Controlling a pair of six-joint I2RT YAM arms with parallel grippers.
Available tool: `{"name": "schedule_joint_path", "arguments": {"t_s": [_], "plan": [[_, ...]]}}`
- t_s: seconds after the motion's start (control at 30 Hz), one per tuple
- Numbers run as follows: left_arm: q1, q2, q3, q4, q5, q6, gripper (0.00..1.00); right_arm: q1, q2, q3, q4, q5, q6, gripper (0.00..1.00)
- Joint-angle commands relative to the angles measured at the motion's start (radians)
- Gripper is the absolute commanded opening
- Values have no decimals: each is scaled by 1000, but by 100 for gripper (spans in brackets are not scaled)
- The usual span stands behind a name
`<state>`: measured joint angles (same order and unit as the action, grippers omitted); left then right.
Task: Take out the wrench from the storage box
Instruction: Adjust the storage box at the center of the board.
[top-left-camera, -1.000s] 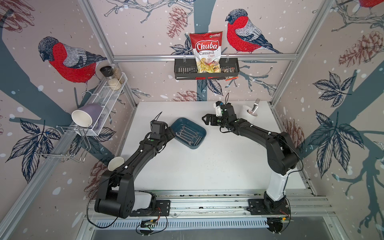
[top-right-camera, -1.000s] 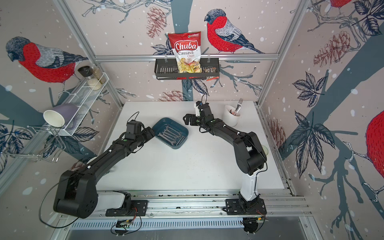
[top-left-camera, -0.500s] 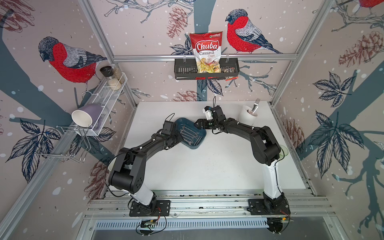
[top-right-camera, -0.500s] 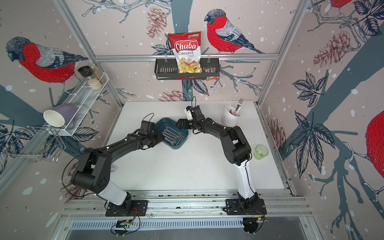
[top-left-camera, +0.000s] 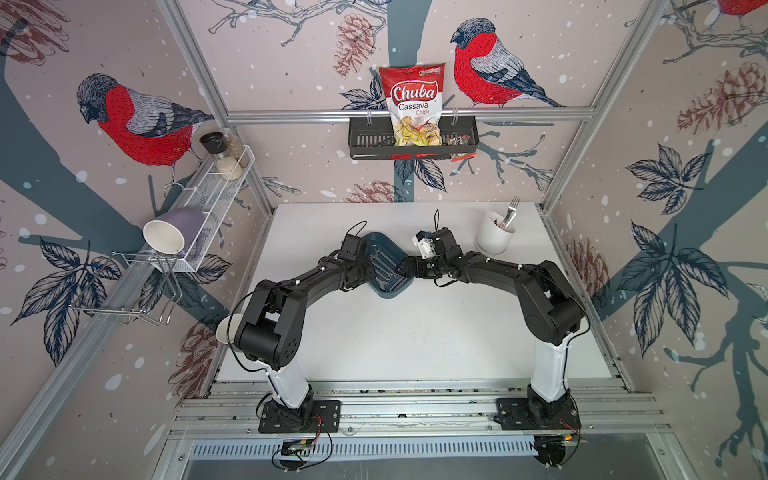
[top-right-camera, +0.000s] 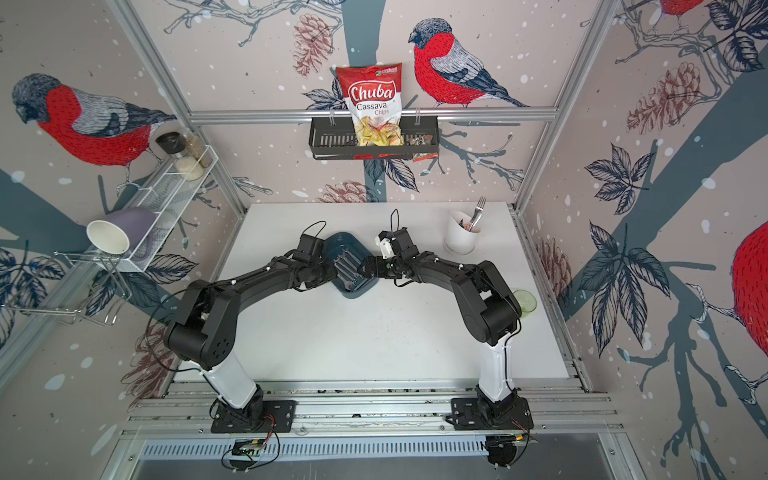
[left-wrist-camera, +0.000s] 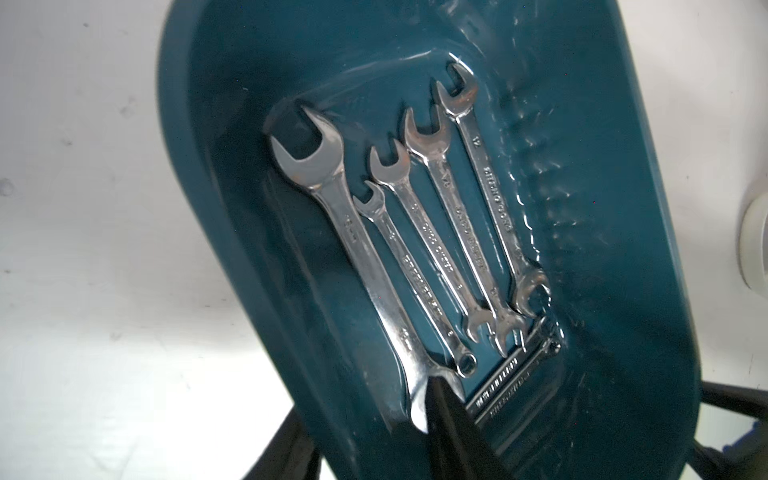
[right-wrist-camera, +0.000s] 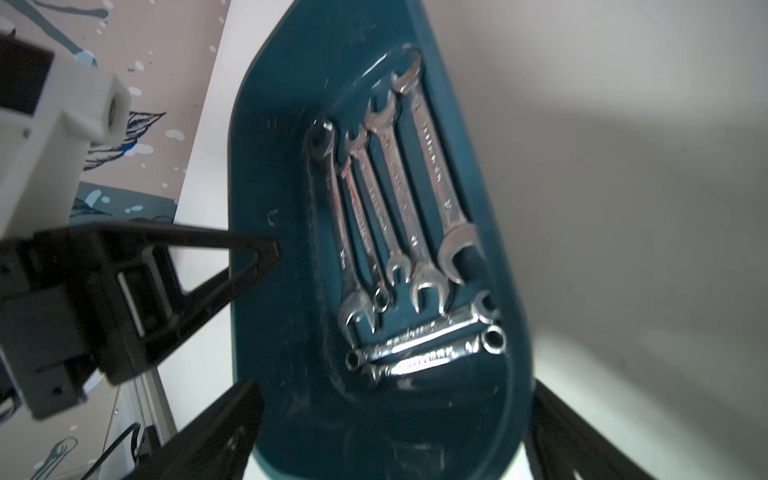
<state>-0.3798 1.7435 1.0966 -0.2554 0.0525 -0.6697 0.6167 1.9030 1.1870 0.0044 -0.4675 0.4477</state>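
Biggest wrench (left-wrist-camera: 353, 237) is lying in the storage box (left-wrist-camera: 602, 249) on the desk (top-left-camera: 415, 332). Left hand (left-wrist-camera: 361, 399), half closed, is straddling the box wall, one finger (left-wrist-camera: 444, 415) at that wrench's end; grip unclear. Right hand (right-wrist-camera: 395, 399) is gaping wide around the box's end.

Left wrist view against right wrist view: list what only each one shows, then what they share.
Only left wrist: one of the left gripper's fingers overlapping the largest wrench's end, plus a white cup's edge.
Only right wrist: the right gripper spread wide around the storage box's end, plus the patterned wall.
Both: the teal box, its row of wrenches, two crosswise wrenches, and the left gripper at the box.
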Motion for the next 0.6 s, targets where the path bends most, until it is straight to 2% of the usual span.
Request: {"name": "schedule_joint_path", "arguments": {"t_s": [0.0,0.23,0.4,0.57], "plan": [[-7,8,31,-69,-26,72,48,10,-62,-64,49,-25,25,100],[-7,-2,48,-108,-27,141,50,31,-114,-116,43,-4,13,100],[-7,58,87,-106,-20,142,35,-10,-138,-84,-3,24,1,100],[-7,71,105,-110,-24,146,27,-26,-177,-68,-51,40,-18,100]]}}
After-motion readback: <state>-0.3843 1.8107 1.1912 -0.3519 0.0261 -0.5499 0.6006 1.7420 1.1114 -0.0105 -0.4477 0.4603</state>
